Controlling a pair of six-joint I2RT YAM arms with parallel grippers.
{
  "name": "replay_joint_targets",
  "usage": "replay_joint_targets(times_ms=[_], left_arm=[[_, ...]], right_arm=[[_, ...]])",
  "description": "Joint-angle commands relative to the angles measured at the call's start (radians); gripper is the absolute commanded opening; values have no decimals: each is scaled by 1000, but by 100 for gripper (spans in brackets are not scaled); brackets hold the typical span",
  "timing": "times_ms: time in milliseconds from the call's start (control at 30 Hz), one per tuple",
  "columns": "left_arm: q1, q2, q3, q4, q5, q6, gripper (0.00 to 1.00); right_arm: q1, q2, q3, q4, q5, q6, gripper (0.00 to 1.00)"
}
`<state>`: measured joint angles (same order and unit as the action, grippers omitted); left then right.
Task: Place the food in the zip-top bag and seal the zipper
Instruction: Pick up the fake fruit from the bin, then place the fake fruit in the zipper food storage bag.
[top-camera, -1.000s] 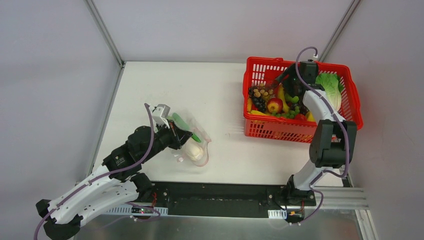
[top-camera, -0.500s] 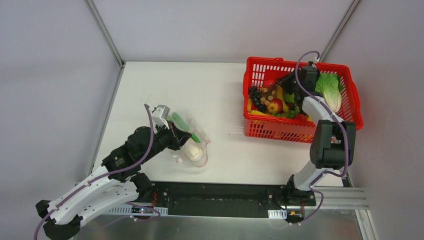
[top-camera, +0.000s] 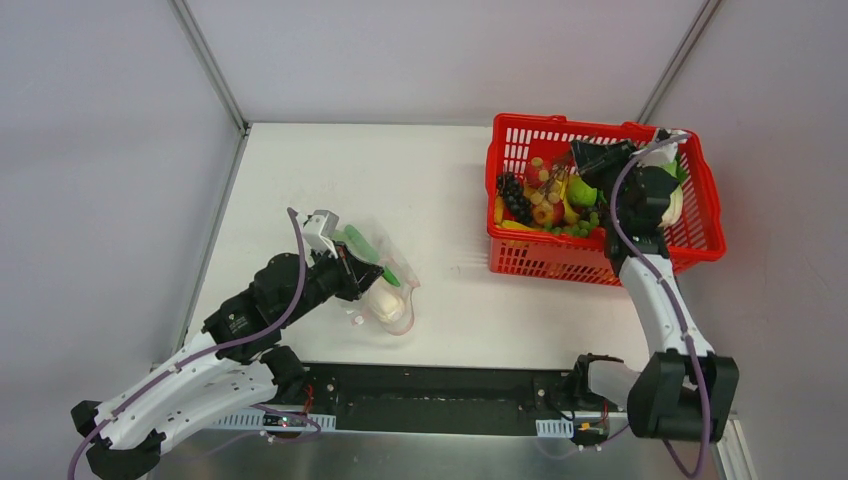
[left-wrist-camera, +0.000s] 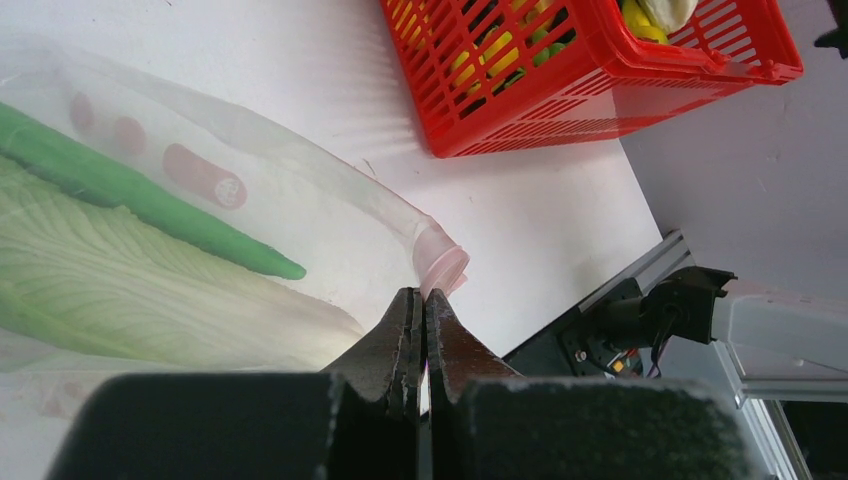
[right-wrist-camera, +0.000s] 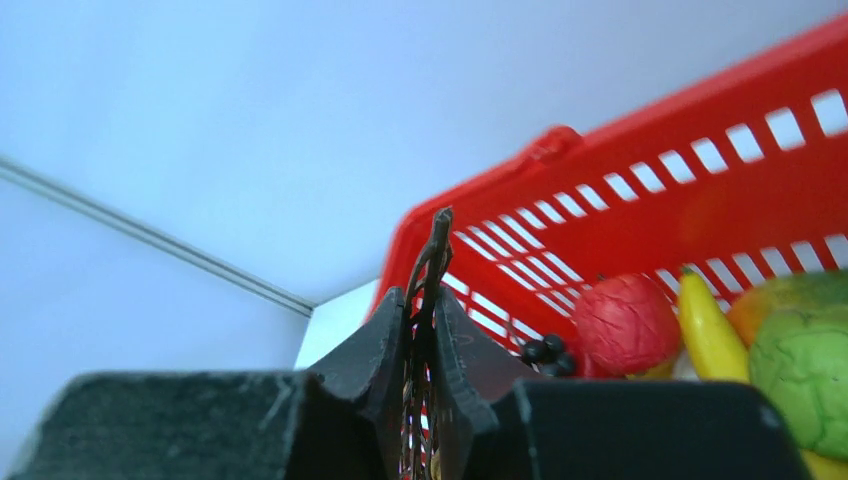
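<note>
The zip-top bag (top-camera: 388, 282) lies left of centre, holding a long green vegetable (left-wrist-camera: 150, 205) and a pale napa cabbage. My left gripper (left-wrist-camera: 421, 296) is shut on the bag's mouth edge, just below the curled pink zipper (left-wrist-camera: 441, 266). Over the red basket (top-camera: 704, 216), my right gripper (right-wrist-camera: 421, 300) is shut on the brown stem (right-wrist-camera: 433, 245) of a tan grape bunch (top-camera: 541, 178), which hangs above the other food. In the right wrist view a round red fruit (right-wrist-camera: 625, 322) and a banana (right-wrist-camera: 705, 325) lie below.
The basket (left-wrist-camera: 600, 60) stands at the back right, with dark grapes (top-camera: 515, 195), an apple (top-camera: 546, 213) and green pieces inside. Grey walls close in the table on three sides. The black mounting rail (top-camera: 440, 400) runs along the near edge.
My right gripper has shut on the grape stem and drawn back to the right and up, lifting the tan bunch. The left gripper and the bag have not moved.
</note>
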<state>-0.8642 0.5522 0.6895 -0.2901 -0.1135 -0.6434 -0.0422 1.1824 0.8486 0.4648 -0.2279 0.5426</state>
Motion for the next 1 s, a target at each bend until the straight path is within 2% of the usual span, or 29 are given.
replay_joint_targets(times_ms=[0,233,333,433,600,833,967], left_arm=[[-5,-1,12,48,9,-18,0],[-5,9,6,70,8,-30,0],[-5,5,-1,85,4,-41,0],[-4,-1,-4,96,3,-47,0],[-5,-5,3,121,4,-63,0],[-5,2,25,138,2,-90,0],[-5,10,49,146,4,-116,0]], right_arm=[[-5,-136,-23,164,-37,5,0],[8,-236,-22,299,-342,128,0],[60,-244,-2,317,-439,150,0],[152,-252,-1,311,-492,105,0],[352,-257,-30,295,-527,-94,0],[701,-237,-126,330,-608,-505,0],[842,-200,-150,334,-537,-654,0]])
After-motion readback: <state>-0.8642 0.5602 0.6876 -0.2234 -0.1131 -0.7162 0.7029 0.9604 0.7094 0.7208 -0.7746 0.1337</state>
